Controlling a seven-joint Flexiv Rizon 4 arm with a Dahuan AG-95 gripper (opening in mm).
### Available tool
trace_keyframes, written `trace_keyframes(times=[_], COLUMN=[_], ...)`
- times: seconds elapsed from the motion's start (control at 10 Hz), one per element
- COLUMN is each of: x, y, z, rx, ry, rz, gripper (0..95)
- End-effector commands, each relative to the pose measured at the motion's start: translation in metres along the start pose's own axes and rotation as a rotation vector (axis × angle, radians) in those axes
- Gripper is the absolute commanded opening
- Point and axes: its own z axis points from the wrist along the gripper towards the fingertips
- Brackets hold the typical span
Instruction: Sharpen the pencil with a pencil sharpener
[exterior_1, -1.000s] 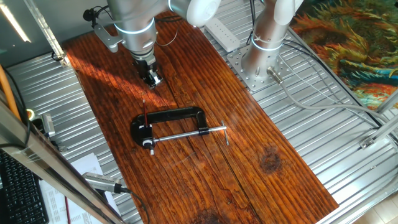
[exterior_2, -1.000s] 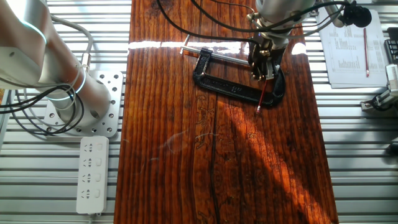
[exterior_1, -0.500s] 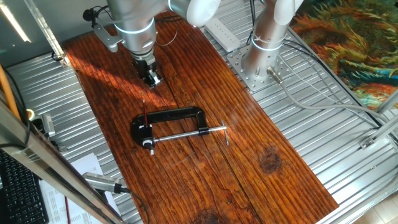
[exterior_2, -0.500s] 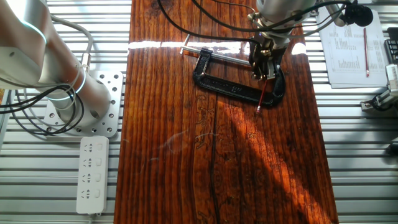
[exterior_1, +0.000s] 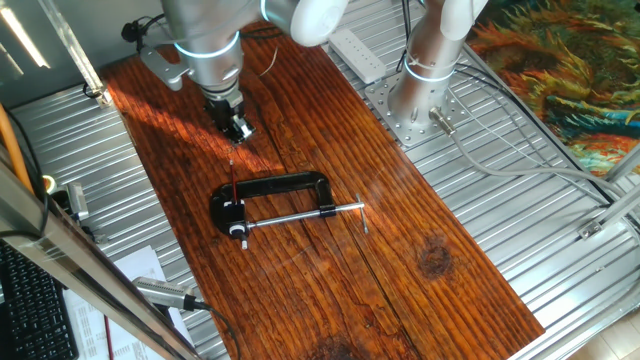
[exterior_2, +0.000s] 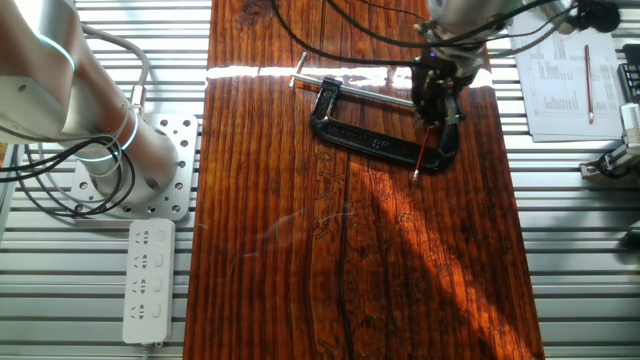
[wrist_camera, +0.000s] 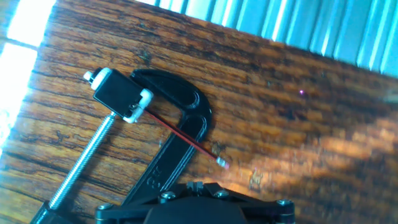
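On the wooden table (exterior_1: 330, 270) lie 1 pencil (wrist_camera: 186, 138), 1 pencil sharpener (wrist_camera: 119, 94) and 1 black C-clamp (exterior_1: 285, 187) with 1 silver screw rod (exterior_1: 300, 215). The pencil is a thin red stick whose one end sits in the small black sharpener; the sharpener is held between the clamp's frame end and the tip of the rod. The stick slants across the clamp's frame and its pale free end lies beyond it. Off the table, 1 white power strip (exterior_2: 148, 280) rests on the ribbed metal, and printed sheets (exterior_2: 575, 85) lie at the far side (their writing is too small to read). The tool (exterior_1: 238, 128) hangs above the table near the pencil's free end, touching nothing; whether its fingers are wide or narrow I cannot tell
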Motion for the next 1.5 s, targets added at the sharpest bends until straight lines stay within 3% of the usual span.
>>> trace_keyframes(times=[0.1,0.3,0.5,0.8,1.2,1.3,1.5], x=[-0.022,-0.042,-0.074,-0.117,-0.139,-0.141,-0.137], y=[0.001,0.008,0.020,0.036,0.076,0.085,0.107], z=[-0.004,-0.003,0.003,0.014,0.028,0.035,0.062], rx=[-0.007,-0.023,-0.042,-0.047,-0.048,-0.054,-0.056], ry=[-0.004,-0.011,-0.018,-0.026,-0.050,-0.044,-0.063], rz=[-0.068,-0.070,-0.092,-0.236,-0.325,-0.339,-0.357], gripper=[0.0,0.0,0.0,0.0,0.0,0.0,0.0])
